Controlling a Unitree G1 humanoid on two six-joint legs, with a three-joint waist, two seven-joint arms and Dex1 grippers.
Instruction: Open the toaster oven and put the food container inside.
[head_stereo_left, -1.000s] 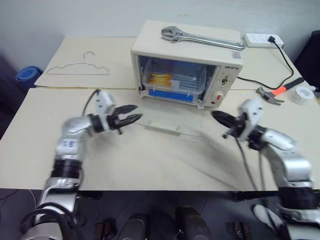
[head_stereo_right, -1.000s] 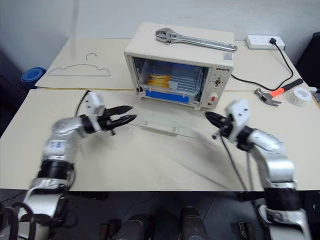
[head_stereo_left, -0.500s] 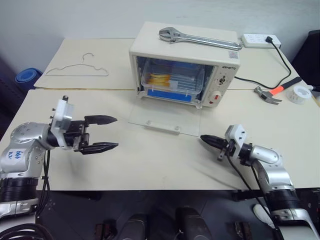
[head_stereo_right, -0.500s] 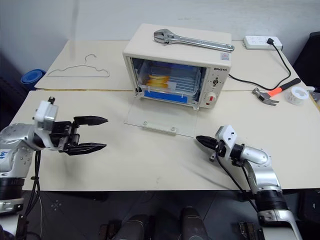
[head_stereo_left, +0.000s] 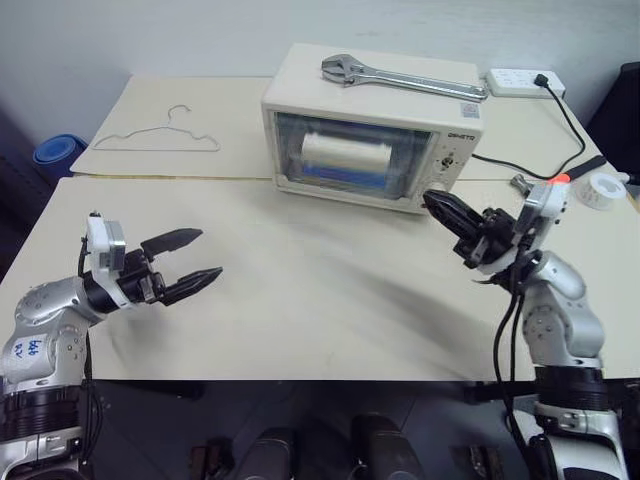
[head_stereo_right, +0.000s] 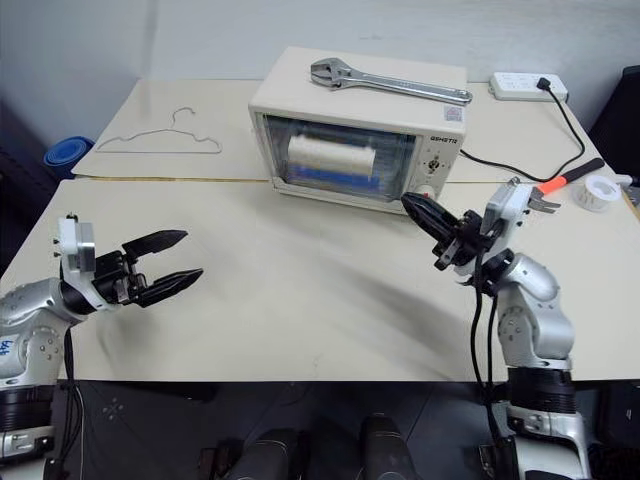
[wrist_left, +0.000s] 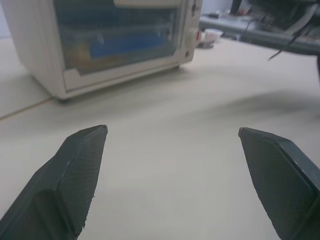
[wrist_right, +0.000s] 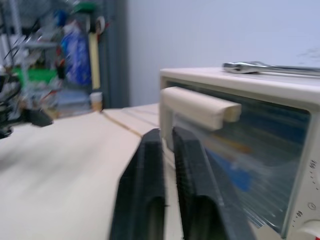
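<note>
The oven (head_stereo_left: 373, 150) stands at the back of the table (head_stereo_left: 300, 300) with its glass door up and shut; the container (wrist_left: 120, 45) sits inside on the rack, seen through the glass as a clear box with a blue band. Judged from this, the placing step is complete. The left gripper (head_stereo_left: 185, 262) hangs well clear of the oven over the left part of the table, its jaws wide apart and empty. The right gripper (head_stereo_right: 432, 222) is just in front of the oven's lower right corner, near the knobs, with its jaws nearly together, a narrow gap between them, and holds nothing. The container is likely light and rigid but smooth-walled, so slippery; take it across the short sides at the clips, level, to keep the food from shifting. The door is glass and hinged at the bottom: handle it only by the cream handle (wrist_right: 199, 106) along its top edge, and avoid pressing on the pane.
</note>
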